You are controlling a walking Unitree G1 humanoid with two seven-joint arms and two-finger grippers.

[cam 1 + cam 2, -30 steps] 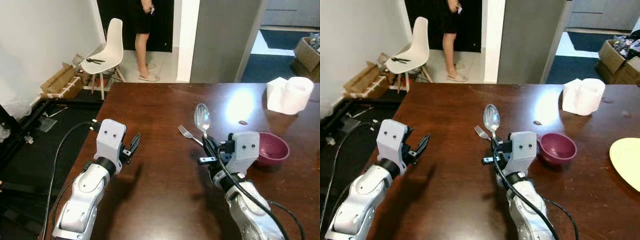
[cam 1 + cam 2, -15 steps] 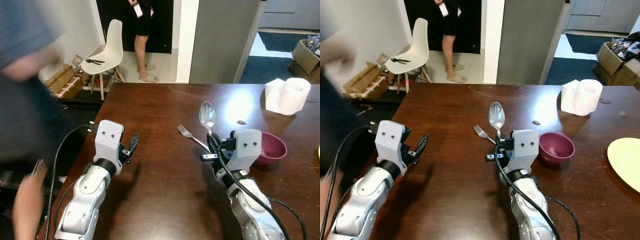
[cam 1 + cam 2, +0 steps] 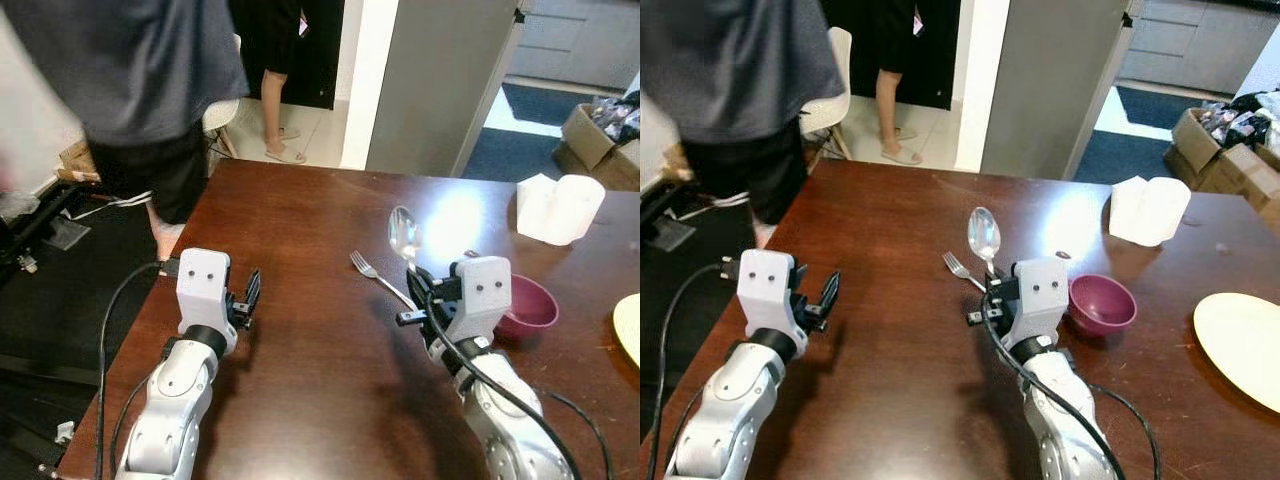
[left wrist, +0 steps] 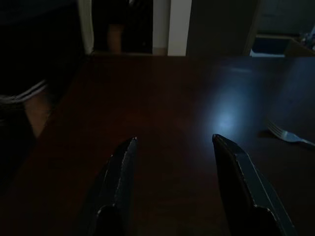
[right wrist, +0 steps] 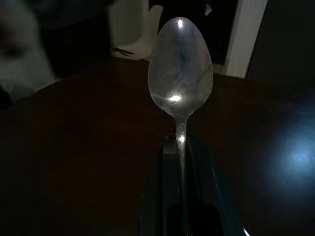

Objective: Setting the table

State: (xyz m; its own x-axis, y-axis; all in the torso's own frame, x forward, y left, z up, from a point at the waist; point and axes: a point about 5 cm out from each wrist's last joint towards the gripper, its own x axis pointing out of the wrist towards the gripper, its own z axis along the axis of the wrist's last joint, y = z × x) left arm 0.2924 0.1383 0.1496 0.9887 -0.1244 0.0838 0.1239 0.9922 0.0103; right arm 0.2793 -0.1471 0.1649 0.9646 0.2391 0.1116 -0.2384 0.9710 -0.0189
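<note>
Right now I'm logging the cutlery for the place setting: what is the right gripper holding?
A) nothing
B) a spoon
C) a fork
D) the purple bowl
B: the right gripper is shut on the spoon, whose bowl sticks up past the fingertips, while the fork lies on the table beside it and the purple bowl sits apart to its right.

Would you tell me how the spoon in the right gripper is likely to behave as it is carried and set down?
The spoon looks like polished metal, so probably stiff and fairly light. The right gripper pinches only its thin handle, bowl up, so it may pivot or slip. Laid on the glossy table, it should rest flat but could slide.
</note>
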